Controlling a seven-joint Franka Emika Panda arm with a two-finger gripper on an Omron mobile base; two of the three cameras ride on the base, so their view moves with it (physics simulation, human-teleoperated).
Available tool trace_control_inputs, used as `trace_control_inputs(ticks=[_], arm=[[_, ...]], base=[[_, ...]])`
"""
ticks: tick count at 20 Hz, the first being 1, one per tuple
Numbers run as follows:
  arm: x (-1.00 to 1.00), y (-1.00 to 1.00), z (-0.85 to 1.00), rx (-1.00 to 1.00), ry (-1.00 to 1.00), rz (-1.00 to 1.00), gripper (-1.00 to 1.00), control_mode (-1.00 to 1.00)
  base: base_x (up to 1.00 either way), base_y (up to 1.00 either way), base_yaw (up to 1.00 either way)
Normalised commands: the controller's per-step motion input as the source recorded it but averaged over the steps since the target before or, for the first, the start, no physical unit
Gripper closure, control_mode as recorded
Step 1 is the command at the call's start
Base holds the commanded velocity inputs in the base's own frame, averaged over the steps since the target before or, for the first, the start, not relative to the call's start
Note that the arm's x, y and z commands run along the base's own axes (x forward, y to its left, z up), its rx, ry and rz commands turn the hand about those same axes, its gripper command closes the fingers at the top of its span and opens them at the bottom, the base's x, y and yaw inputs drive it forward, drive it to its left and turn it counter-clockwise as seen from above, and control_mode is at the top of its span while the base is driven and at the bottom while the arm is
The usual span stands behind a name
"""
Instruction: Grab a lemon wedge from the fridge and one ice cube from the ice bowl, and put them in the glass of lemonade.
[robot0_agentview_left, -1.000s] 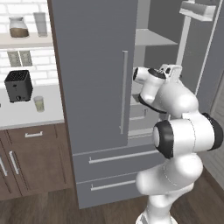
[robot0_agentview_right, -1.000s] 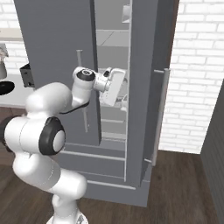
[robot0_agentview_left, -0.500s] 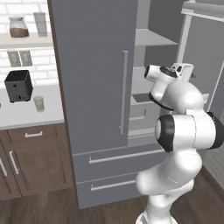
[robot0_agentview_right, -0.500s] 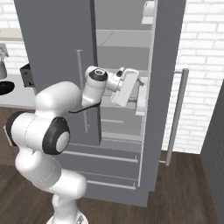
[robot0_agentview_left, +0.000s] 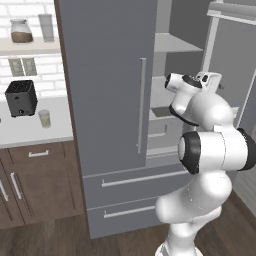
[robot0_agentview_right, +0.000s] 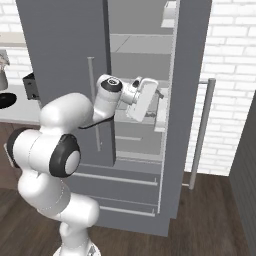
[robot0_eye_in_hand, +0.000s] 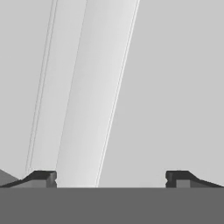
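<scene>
The grey fridge (robot0_agentview_left: 105, 100) (robot0_agentview_right: 65, 50) has its left door closed and its right door (robot0_agentview_right: 192, 75) swung out wide. My gripper (robot0_agentview_right: 158, 96) (robot0_agentview_left: 214, 78) is up at the open right half, just beside the door's inner edge, and it is open. In the hand view its fingertips (robot0_eye_in_hand: 43, 177) stand far apart with nothing between them, facing flat grey fridge surface. The glass of lemonade (robot0_agentview_left: 45, 118) stands on the counter left of the fridge. The black ice bowl (robot0_agentview_right: 5, 100) sits at the left edge. The lemon wedge and the ice cube are hidden.
A black toaster (robot0_agentview_left: 21, 97) sits behind the glass. A shelf above holds a jar of brown stuff (robot0_agentview_left: 21, 31) and a tall clear glass (robot0_agentview_left: 46, 26). The open door's bar handle (robot0_agentview_right: 202, 130) sticks out to the right. Fridge shelves (robot0_agentview_right: 140, 50) and two lower drawers (robot0_agentview_left: 135, 177) show.
The fridge's right door has swung wider open, and my hand has moved to the right along with it. The jaws stayed open.
</scene>
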Motion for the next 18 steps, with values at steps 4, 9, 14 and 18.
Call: trace_control_inputs(ticks=[4,9,14,18], arm=[[-0.14,0.39,0.36,0.00,-0.02,-0.01,-1.00,-1.00],[-0.31,0.58,0.36,0.04,-0.13,-0.02,-1.00,-1.00],[-0.33,0.48,0.10,0.23,-0.19,0.00,-1.00,-1.00],[-0.39,0.60,0.01,0.38,-0.27,-0.02,-1.00,-1.00]], base=[[0.00,0.00,0.00],[0.00,0.00,0.00],[0.00,0.00,0.00],[0.00,0.00,0.00]])
